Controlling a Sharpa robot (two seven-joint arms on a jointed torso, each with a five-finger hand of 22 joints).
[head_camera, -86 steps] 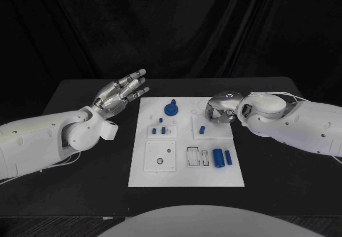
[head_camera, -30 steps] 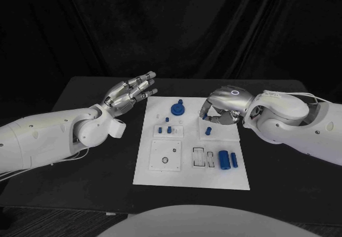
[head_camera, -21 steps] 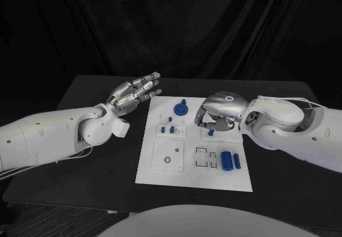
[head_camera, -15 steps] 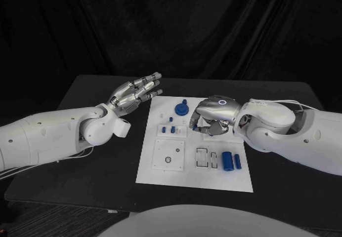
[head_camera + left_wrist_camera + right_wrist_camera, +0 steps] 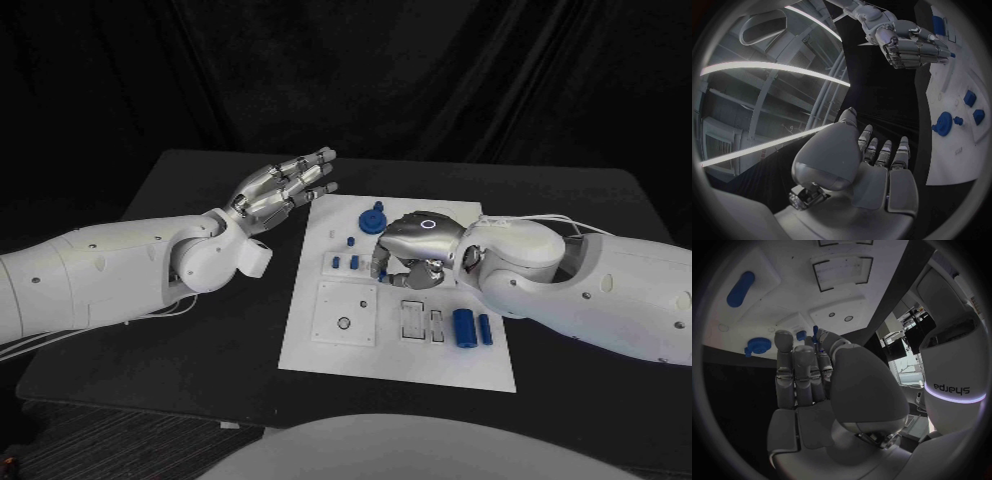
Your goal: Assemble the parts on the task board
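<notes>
Landmark: task board (image 5: 397, 350), a white plate lying flat on the black bench (image 5: 173, 340).

Left hand (image 5: 281, 190): held above the bench just off the board's left edge, near its far corner; fingers straight and spread, nothing held.

Blue gear (image 5: 374, 219): seated at the board's far end, a toothed disc with a small blue part beside it. Judged light, rigid and toothed around the rim; best pinched across the rim.

Small blue pegs (image 5: 343, 262): upright in a block on the board's left half. Judged light and prone to slipping; a fingertip pinch on the sides is indicated.

Right hand (image 5: 408, 255): held over the board's middle, fingers curled downward; a small blue part (image 5: 815, 331) is seen at the fingertips (image 5: 820, 346), pinched so far as can be judged.

Blue cylinders (image 5: 472, 328): lying side by side on the board's right half, nearer the robot. Judged stiff, liable to roll; to be gripped across the middle.
</notes>
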